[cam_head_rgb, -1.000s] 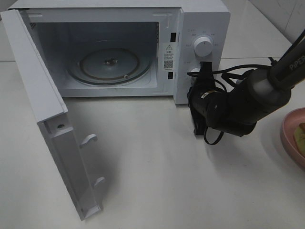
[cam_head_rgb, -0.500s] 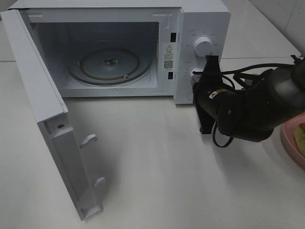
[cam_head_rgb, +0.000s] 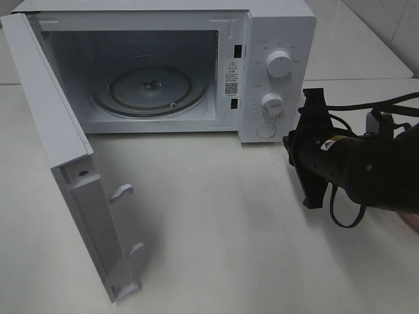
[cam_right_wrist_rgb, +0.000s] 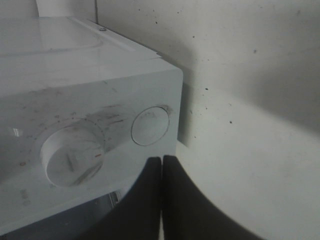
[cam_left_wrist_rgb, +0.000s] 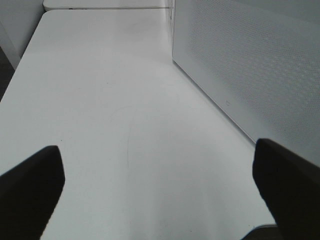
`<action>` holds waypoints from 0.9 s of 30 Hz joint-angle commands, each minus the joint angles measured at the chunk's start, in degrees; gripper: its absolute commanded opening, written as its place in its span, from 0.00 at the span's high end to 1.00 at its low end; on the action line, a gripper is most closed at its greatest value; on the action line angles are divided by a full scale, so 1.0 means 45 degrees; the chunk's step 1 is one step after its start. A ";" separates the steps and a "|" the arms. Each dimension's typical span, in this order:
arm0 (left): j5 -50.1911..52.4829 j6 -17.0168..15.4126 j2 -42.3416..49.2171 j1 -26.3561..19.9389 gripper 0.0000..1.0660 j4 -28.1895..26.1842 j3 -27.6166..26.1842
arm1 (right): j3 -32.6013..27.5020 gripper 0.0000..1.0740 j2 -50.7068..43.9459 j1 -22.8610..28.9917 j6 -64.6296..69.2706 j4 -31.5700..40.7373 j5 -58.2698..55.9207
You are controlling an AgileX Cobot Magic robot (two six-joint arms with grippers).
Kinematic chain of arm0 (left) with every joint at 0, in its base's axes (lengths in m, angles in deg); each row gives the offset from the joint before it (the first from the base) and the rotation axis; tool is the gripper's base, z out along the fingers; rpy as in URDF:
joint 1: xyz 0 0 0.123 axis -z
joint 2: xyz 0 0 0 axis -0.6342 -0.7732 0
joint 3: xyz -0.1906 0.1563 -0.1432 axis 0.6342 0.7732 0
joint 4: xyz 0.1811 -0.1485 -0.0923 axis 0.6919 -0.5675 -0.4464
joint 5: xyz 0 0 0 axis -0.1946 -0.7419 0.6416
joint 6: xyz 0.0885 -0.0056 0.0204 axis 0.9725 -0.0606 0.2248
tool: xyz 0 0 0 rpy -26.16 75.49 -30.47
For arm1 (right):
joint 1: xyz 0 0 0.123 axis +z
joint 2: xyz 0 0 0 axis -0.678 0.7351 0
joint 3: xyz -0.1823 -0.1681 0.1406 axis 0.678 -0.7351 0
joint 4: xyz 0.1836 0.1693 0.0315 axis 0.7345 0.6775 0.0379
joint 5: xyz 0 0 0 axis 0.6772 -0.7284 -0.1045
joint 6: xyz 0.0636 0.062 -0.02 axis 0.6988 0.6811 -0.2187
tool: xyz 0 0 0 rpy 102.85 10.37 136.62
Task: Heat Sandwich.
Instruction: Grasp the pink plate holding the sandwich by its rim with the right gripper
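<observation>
The sandwich shows in no view. The white microwave (cam_head_rgb: 275, 26) stands at the back with its door (cam_head_rgb: 62, 150) swung wide open to the left and the glass turntable (cam_head_rgb: 149, 88) bare. My right gripper (cam_head_rgb: 290, 142) is shut with nothing in it, close to the right of the control panel, level with the lower knob (cam_head_rgb: 272, 102). The right wrist view shows its closed fingertips (cam_right_wrist_rgb: 161, 161) just off the round button (cam_right_wrist_rgb: 150, 125) and that knob (cam_right_wrist_rgb: 72, 161). My left gripper (cam_left_wrist_rgb: 160, 192) stands open over bare tabletop beside a white dotted microwave panel (cam_left_wrist_rgb: 250, 65); the exterior view does not show it.
The upper knob (cam_head_rgb: 279, 65) sits above the lower one. The open door juts forward over the left of the white table (cam_head_rgb: 209, 229). My right arm's dark body and cables (cam_head_rgb: 373, 170) fill the right edge of the exterior view.
My right gripper has drawn back to the right, away from the control panel, uncovering the lower knob. The arm now covers the pink plate at the right edge. The left gripper has stayed open.
</observation>
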 commanded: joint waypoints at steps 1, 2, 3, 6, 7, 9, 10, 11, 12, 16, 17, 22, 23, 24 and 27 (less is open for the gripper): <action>0.0166 -0.0127 0.0280 -0.0013 0.08 -0.0140 0.0025 | -0.0140 0.96 -0.0789 0.0025 -0.0993 -0.0127 -0.0866; 0.0166 -0.0127 0.0280 -0.0013 0.08 -0.0140 0.0025 | -0.0140 0.96 -0.0789 0.0025 -0.0993 -0.0127 -0.0866; 0.0166 -0.0127 0.0280 -0.0013 0.08 -0.0140 0.0025 | -0.0140 0.96 -0.0993 0.0013 -0.1324 -0.0127 -0.1210; 0.0166 -0.0127 0.0280 -0.0013 0.08 -0.0140 0.0025 | -0.0127 0.96 -0.1681 -0.0013 -0.2712 -0.0076 -0.2623; 0.0166 -0.0127 0.0280 -0.0013 0.08 -0.0140 0.0025 | -0.0127 0.96 -0.1681 -0.0013 -0.2712 -0.0076 -0.2623; 0.0166 -0.0127 0.0280 -0.0013 0.08 -0.0140 0.0025 | -0.0127 0.96 -0.1974 -0.0013 -0.3845 -0.0013 -0.3438; 0.0166 -0.0127 0.0280 -0.0013 0.08 -0.0140 0.0025 | -0.0127 0.96 -0.2203 -0.0013 -0.5080 0.0293 -0.4253; 0.0166 -0.0127 0.0280 -0.0013 0.08 -0.0140 0.0025 | -0.0127 0.96 -0.2292 -0.0013 -0.5590 0.0509 -0.4584; 0.0166 -0.0127 0.0280 -0.0013 0.08 -0.0140 0.0025 | -0.0127 0.96 -0.2292 -0.0013 -0.5590 0.0509 -0.4584; 0.0166 -0.0127 0.0280 -0.0013 0.08 -0.0140 0.0025 | -0.0115 0.96 -0.2457 -0.0013 -0.8505 0.1566 -0.5831; 0.0166 -0.0127 0.0280 -0.0013 0.08 -0.0140 0.0025 | -0.0115 0.96 -0.2457 -0.0013 -0.8505 0.1566 -0.5831; 0.0166 -0.0127 0.0280 -0.0013 0.08 -0.0140 0.0025 | 0.0140 0.95 -0.2457 -0.0013 -1.1052 0.1630 -0.6939; 0.0166 -0.0127 0.0280 -0.0013 0.08 -0.0140 0.0025 | 0.0382 0.95 -0.2457 -0.0013 -1.2274 0.1553 -0.7589; 0.0166 -0.0127 0.0280 -0.0013 0.08 -0.0140 0.0025 | 0.0509 0.95 -0.2457 -0.0013 -1.2949 0.1541 -0.7958; 0.0166 -0.0127 0.0280 -0.0013 0.08 -0.0140 0.0025 | 0.0917 0.94 -0.2457 -0.0013 -1.4782 0.1541 -0.9116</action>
